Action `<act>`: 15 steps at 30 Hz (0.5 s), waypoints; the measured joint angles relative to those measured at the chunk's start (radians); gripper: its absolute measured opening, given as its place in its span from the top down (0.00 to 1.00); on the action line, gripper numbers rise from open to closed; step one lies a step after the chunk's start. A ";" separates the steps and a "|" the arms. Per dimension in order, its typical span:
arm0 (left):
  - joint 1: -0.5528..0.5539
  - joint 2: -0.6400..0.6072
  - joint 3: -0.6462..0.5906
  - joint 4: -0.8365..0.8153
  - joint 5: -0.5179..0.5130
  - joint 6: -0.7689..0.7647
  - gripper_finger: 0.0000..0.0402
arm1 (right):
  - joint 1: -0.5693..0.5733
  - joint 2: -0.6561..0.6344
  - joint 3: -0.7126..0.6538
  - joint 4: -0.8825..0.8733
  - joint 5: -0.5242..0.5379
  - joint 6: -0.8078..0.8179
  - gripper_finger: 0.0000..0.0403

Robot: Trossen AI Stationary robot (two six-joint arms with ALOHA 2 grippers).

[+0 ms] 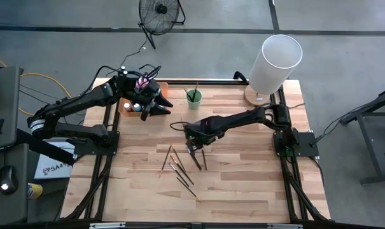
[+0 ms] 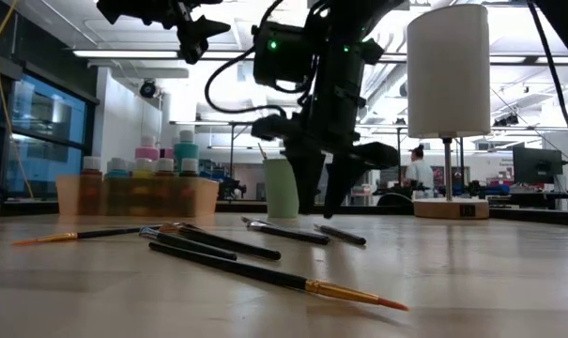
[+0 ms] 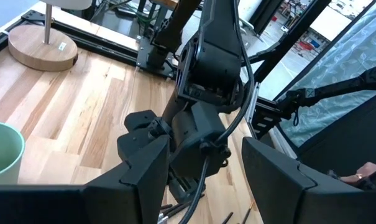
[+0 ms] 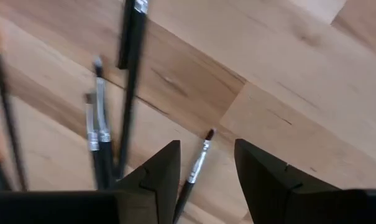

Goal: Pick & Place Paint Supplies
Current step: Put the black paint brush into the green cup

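High view – right end effector (image 1: pixel 193 147): hangs over the scattered brushes (image 1: pixel 179 168) mid-worktop (image 1: pixel 243 184), fingers parted, nothing pinched.
High view – left end effector (image 1: pixel 151 107): waits spread and empty above the orange tray (image 1: pixel 123 109) of paint bottles (image 1: pixel 136 107), near the green cup (image 1: pixel 193 98).
Low view – risk: the brushes (image 2: pixel 229 252) lie flat and crossed; a descent off-centre could nudge one aside or trap two together.
Left wrist view – risk: the right arm (image 3: pixel 206 81) sits close ahead; a careless carry toward the cup (image 3: pixel 1 152) might brush the left arm.
Right wrist view – target: a thin brush (image 4: pixel 197 168) lies between the fingertips (image 4: pixel 160 168), on the wood; its slim handle could slip or roll if the pinch lands on the bristle end.
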 joint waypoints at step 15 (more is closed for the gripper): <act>0.000 0.000 0.000 -0.034 0.000 0.000 0.50 | 0.019 0.044 0.004 -0.023 0.059 -0.003 0.69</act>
